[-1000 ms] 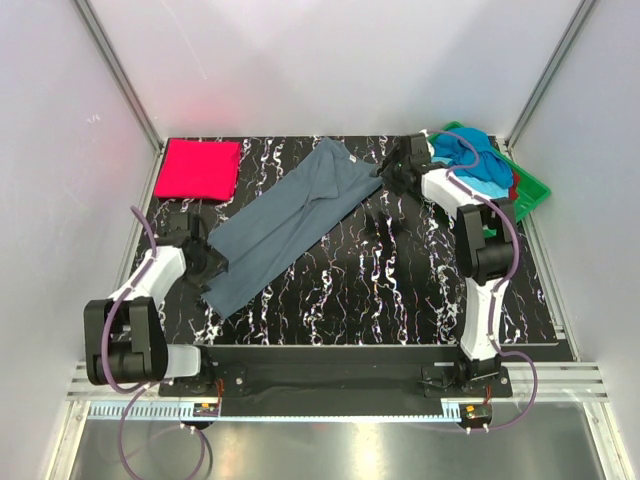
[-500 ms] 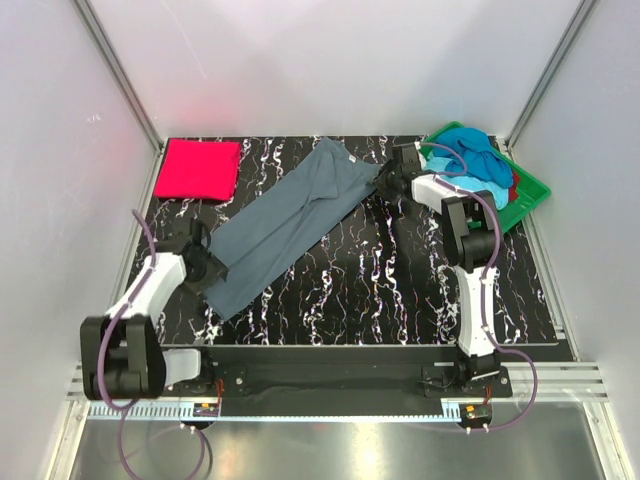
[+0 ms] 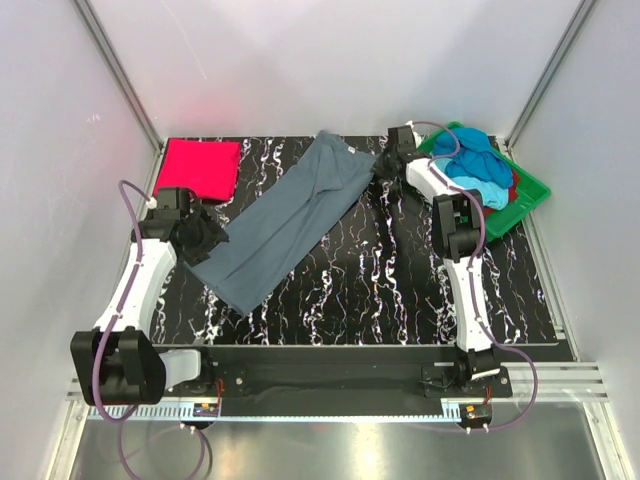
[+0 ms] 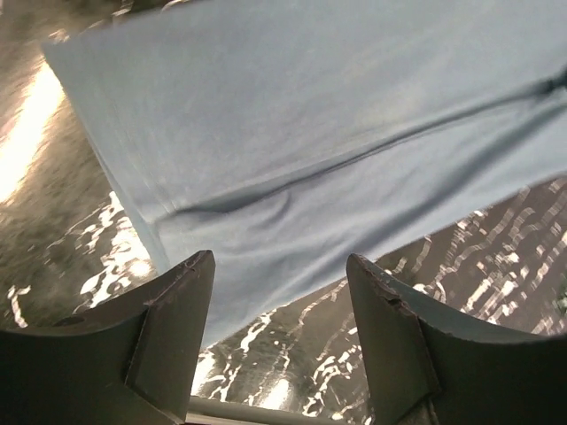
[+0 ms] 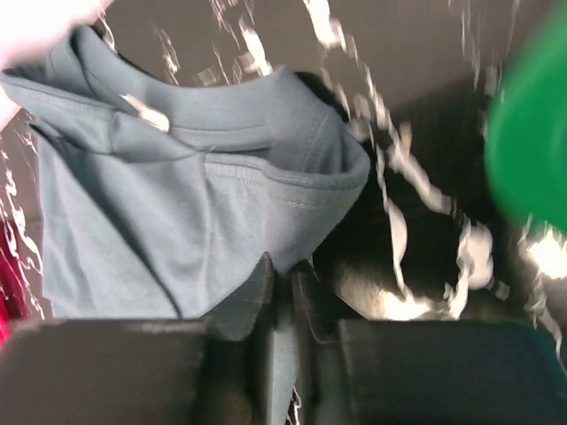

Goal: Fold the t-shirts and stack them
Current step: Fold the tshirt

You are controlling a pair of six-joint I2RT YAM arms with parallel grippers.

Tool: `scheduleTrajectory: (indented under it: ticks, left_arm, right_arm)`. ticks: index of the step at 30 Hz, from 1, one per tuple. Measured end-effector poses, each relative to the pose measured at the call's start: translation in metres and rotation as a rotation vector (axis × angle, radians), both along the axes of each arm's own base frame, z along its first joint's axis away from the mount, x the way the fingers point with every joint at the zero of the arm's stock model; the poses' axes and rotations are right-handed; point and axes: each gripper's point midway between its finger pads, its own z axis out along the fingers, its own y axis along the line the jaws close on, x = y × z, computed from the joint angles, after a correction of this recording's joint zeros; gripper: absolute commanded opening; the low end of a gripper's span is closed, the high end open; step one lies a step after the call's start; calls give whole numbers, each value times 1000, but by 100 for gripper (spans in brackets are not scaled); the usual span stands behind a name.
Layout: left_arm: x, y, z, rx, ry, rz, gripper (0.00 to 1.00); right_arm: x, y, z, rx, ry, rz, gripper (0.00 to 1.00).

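A slate grey-blue t-shirt (image 3: 285,215) lies spread diagonally across the black marbled table. My right gripper (image 3: 383,165) is at the shirt's far right corner. In the right wrist view that gripper (image 5: 285,270) is shut on a fold of the grey-blue cloth (image 5: 177,221). My left gripper (image 3: 210,238) sits at the shirt's near left edge. Its jaws (image 4: 282,261) stand open, with the cloth (image 4: 310,133) just past the fingertips and nothing pinched. A bright red-pink t-shirt (image 3: 198,168) lies folded at the far left corner.
A green tray (image 3: 530,190) at the far right holds a heap of turquoise (image 3: 478,170), dark blue (image 3: 455,145) and red (image 3: 514,185) shirts. The tray's green edge (image 5: 532,133) shows close to the right gripper. White walls enclose the table.
My right gripper closed on the shirt's far corner. My left arm rose above the shirt's near edge, staying open.
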Motion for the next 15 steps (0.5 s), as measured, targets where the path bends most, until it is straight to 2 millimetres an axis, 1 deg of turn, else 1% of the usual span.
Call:
scheduleTrajectory:
  ticks: [2, 3, 4, 6, 7, 8, 11, 12, 15]
  left_arm:
    - [5, -5, 5, -14, -23, -35, 66]
    - [7, -8, 6, -20, -35, -57, 66]
    - [8, -10, 7, -27, -43, -79, 66]
    - [11, -15, 10, -36, -62, -120, 66]
    - [13, -17, 11, -39, -76, -139, 67]
    - [15, -17, 12, -37, -88, -151, 67]
    - [22, -16, 12, -20, -108, -170, 67]
    - [24, -15, 11, -12, -108, -169, 67]
    - [26, -10, 10, 4, -112, -158, 67]
  right_arm:
    - [16, -4, 14, -17, -26, 21, 41]
    - [24, -6, 23, -20, -45, 38, 45]
    - [32, -7, 34, -23, -70, 50, 51]
    - [34, -9, 49, -30, -89, 75, 53]
    - [33, -10, 55, -35, -94, 80, 56]
    - [27, -10, 58, -40, -87, 87, 57]
    - [-2, 0, 61, -55, -29, 111, 60]
    - [-17, 7, 61, -60, -3, 119, 60]
    - [-73, 42, 65, -58, 64, 162, 59]
